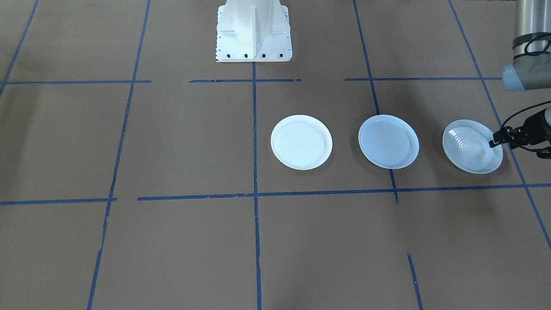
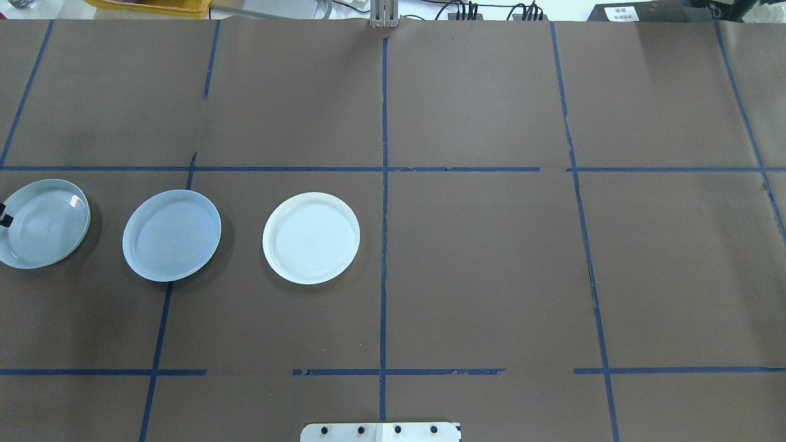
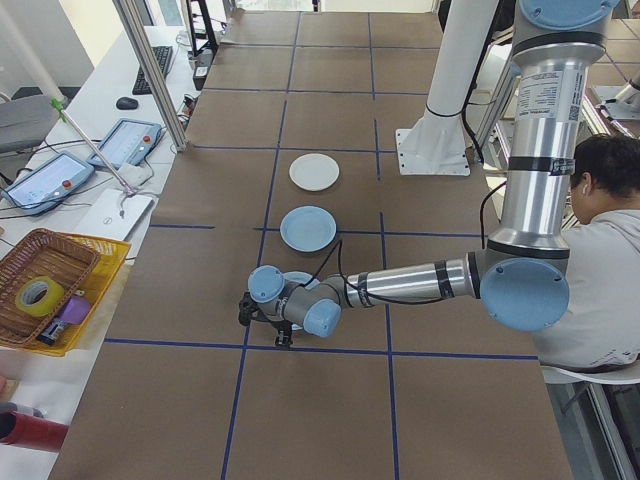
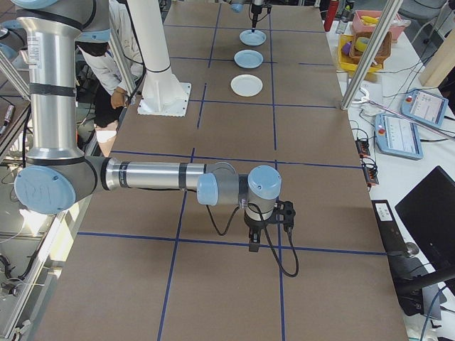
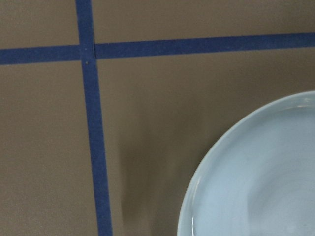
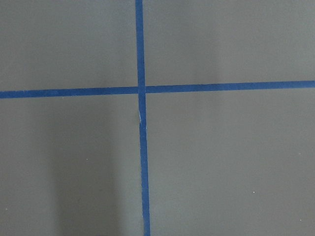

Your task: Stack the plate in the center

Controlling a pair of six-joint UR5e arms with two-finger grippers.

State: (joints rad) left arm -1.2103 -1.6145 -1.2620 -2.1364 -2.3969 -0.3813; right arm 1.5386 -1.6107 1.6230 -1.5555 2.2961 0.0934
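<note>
Lighting's pretty even and soft from overhead, no harsh hotspots on the brown tabletop (image 2: 479,270). Plates throw faint dark shadows to one side. The ringed plate (image 2: 42,223) catches a small white glare patch near its rim. Both wrist views are a bit soft and dim, with a vague vertical shadow smear on the paper. Side views are brighter and sharp.

Arm tubes: bare silver metal, round, on the left arm (image 3: 410,283) and the right arm (image 4: 153,175).
Joint caps: pale blue, round, with grey housings.
Pedestal (image 1: 254,32): white, ribbed, on a flat plate with 4 dark bolt heads along its front edge.
Cables: thin black, looping from wrist to tool.
Left gripper (image 1: 496,141): black.
Right gripper (image 4: 253,244): black.
Markings: black bands and a white printed label on the upright tube.
</note>
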